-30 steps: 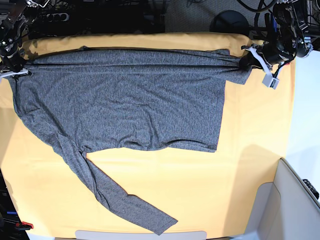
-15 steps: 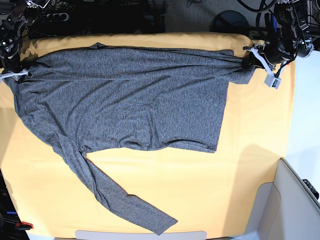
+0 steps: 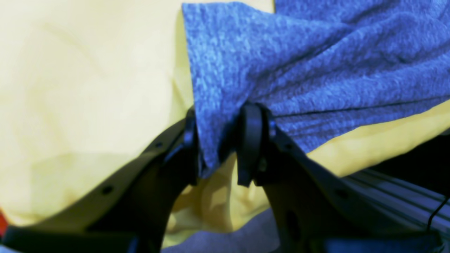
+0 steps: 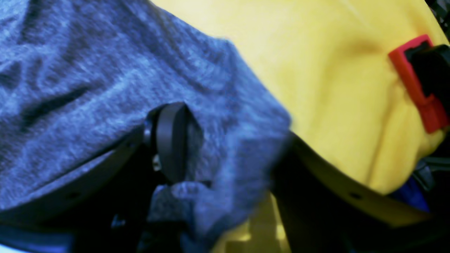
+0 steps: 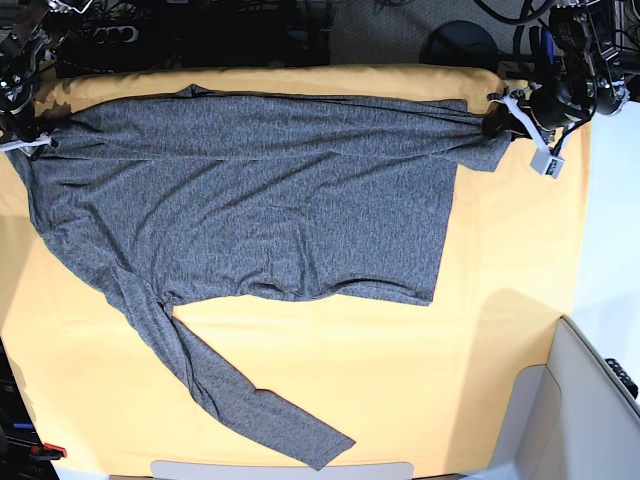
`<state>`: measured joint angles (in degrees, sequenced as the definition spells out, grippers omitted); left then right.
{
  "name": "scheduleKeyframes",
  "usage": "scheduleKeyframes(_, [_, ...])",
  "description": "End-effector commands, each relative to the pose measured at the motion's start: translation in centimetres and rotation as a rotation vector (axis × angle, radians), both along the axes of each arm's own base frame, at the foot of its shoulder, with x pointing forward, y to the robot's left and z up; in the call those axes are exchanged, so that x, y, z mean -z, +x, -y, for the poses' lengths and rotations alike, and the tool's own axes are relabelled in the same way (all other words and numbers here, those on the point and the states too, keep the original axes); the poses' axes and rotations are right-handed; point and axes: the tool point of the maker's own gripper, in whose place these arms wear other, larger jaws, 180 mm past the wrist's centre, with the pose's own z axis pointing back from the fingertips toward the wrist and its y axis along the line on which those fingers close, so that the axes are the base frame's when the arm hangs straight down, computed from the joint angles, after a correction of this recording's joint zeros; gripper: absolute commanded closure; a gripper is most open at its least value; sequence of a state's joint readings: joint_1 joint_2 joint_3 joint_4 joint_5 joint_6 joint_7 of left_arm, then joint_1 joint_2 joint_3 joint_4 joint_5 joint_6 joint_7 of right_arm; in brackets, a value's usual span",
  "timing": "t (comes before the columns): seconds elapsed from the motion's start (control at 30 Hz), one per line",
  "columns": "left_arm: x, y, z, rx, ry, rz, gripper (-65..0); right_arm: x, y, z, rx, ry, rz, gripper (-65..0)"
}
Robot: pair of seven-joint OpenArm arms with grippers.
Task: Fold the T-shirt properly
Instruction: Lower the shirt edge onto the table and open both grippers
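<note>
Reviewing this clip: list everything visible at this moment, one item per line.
T-shirt: one, heathered dark grey, spread flat across the far half of the table, one long sleeve trailing toward the near edge.
Table cloth: one, yellow-orange, covering the table under the shirt.
Red clip: one, red, at the cloth's edge in the right wrist view.
Left gripper: one, black, at the shirt's far corner, jaws apart with a fold of fabric between them.
Right gripper: one, black, at the opposite far corner, jaws apart, fabric draped over them.
</note>
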<state>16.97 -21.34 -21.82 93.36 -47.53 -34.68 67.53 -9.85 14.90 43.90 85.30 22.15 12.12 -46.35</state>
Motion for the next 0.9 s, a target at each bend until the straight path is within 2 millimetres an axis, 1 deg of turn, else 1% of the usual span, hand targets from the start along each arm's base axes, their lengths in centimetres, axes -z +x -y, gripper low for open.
scheduleKeyframes(0.0, [-0.8, 0.5, -0.8, -0.001, 0.021, 0.025, -16.1, 0.9, -2.1, 0.7, 0.034, 0.001, -0.094, -28.3])
scheduleKeyframes(0.03, [-0.8, 0.5, -0.8, -0.001, 0.022, 0.025, -16.1, 0.9, -2.1, 0.7, 0.035, 0.000, -0.094, -28.3])
scheduleKeyframes(0.17, [-0.8, 0.5, -0.8, -0.001, 0.022, 0.025, -16.1, 0.2, -3.3, 2.2, 0.090, -0.012, -0.081, -28.3])
scheduleKeyframes(0.23, [-0.9, 0.5, -0.9, 0.000, 0.023, 0.025, -16.2, 0.0, -3.6, 2.6, 0.107, -0.015, -0.075, -28.3])
scheduleKeyframes(0.27, [-1.0, 0.5, -1.1, 0.002, 0.031, 0.025, -16.2, 0.1, -3.7, 2.6, 0.108, -0.014, -0.076, -28.3])
scheduleKeyframes(0.4, [-1.3, 0.6, -2.0, 0.011, 0.057, 0.025, -16.2, -0.8, -3.5, 3.6, 0.103, -0.040, -0.077, -28.3])
scheduleKeyframes(0.5, [-1.8, 0.8, -3.1, 0.020, 0.090, 0.026, -16.2, -0.9, -3.5, 3.8, 0.102, -0.045, -0.077, -28.3])
scheduleKeyframes(0.63, [-2.2, 1.0, -3.7, 0.026, 0.109, 0.032, -16.2, -1.1, -3.2, 3.8, 0.102, -0.045, -0.069, -28.3])
scheduleKeyframes(0.87, [-2.0, 0.9, -3.3, 0.035, 0.103, 0.024, -16.2, -1.0, -3.0, 3.5, 0.098, -0.041, -0.068, -28.3])
